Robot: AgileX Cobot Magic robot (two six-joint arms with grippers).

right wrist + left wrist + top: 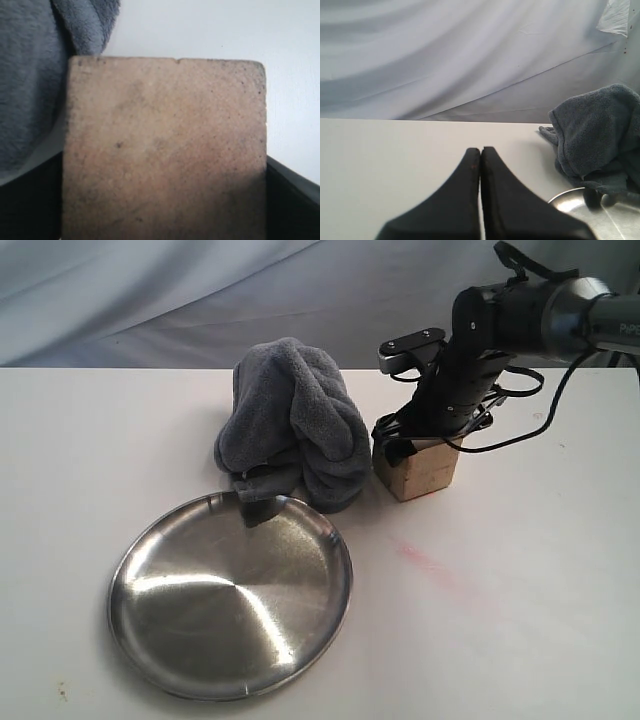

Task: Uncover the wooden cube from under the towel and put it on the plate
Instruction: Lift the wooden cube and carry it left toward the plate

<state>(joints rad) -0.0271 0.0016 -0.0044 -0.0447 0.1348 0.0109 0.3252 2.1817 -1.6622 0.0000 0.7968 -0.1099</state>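
The wooden cube (420, 475) stands uncovered on the white table, just right of the bunched dark grey towel (295, 415). My right gripper (415, 445) comes down on the cube from above. In the right wrist view the cube (165, 125) fills the frame, with the dark fingers (30, 200) pressed flush against both of its sides. The towel (25, 75) lies beside it. The steel plate (345, 570) sits in front of the towel with nothing in it. My left gripper (480, 149) is shut on nothing above the table, with the towel (595, 130) and the plate's rim (570, 197) off to one side.
A faint red smear (425, 562) marks the table in front of the cube. A pale cloth backdrop (200, 290) hangs behind the table. The right arm's cables (520, 420) loop over the table behind the cube.
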